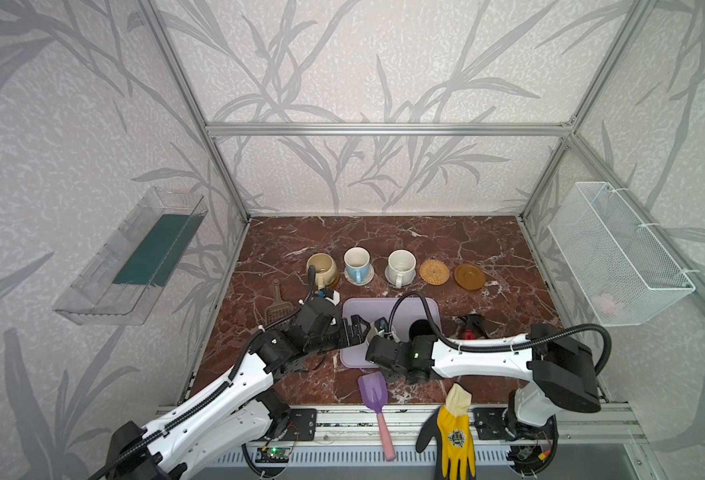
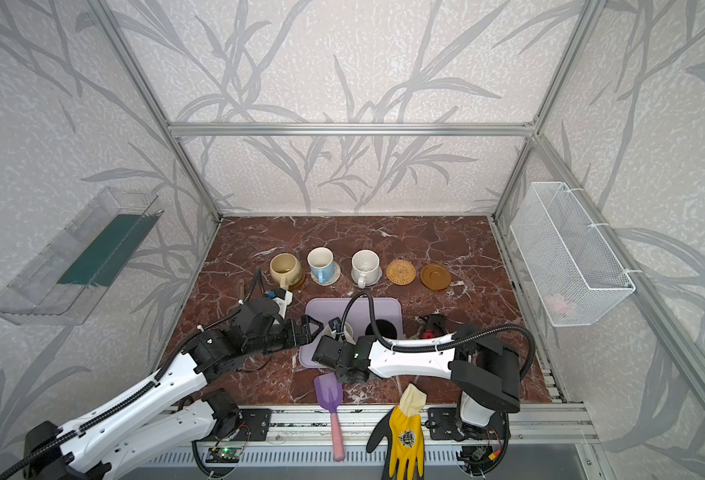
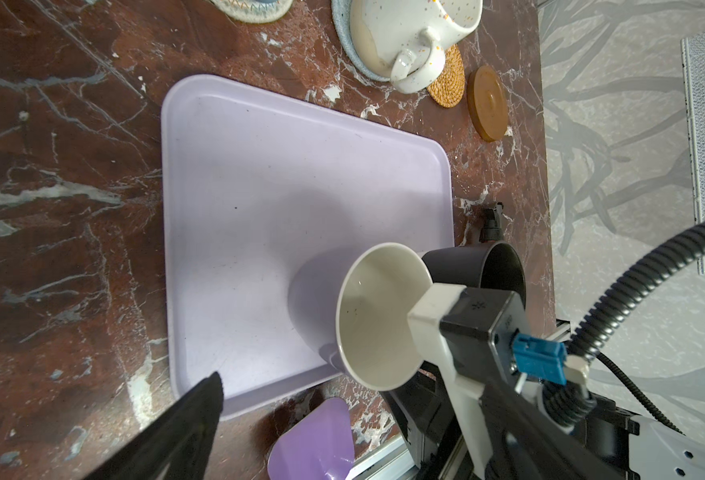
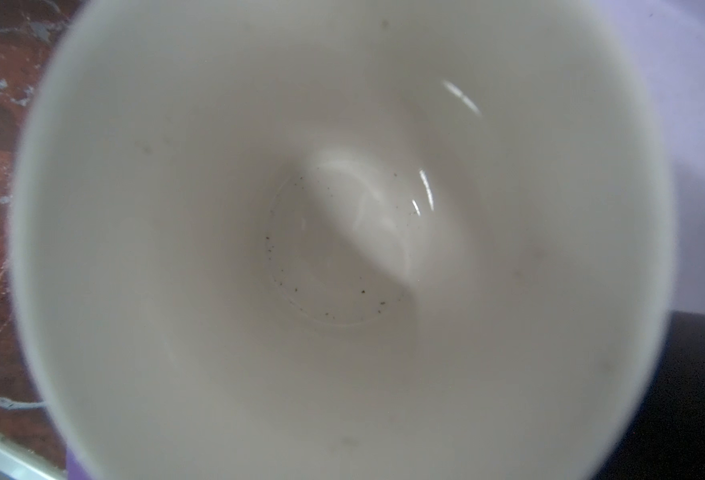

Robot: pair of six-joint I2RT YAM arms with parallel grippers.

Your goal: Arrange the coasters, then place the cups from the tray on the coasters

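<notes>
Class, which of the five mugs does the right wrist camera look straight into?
The lavender mug, white inside, on the tray beside the black mug. The beige-yellow mug, light blue mug and speckled mug stand on coasters.

object counts, by kind.
cups, five: beige-yellow cup (image 1: 321, 268), light blue cup (image 1: 357, 262), speckled cup (image 1: 401, 265), lavender cup (image 3: 313, 299), black cup (image 3: 467, 266). coasters, five: first amber coaster (image 1: 334, 283), beige woven coaster (image 1: 369, 276), grey-blue coaster (image 3: 341, 29), rattan coaster (image 1: 434, 272), second amber coaster (image 1: 469, 276). one tray (image 1: 367, 307); one purple scoop (image 1: 372, 392); one brown scoop (image 1: 278, 305); one glove (image 1: 454, 432); one spray bottle (image 1: 473, 326).
</notes>
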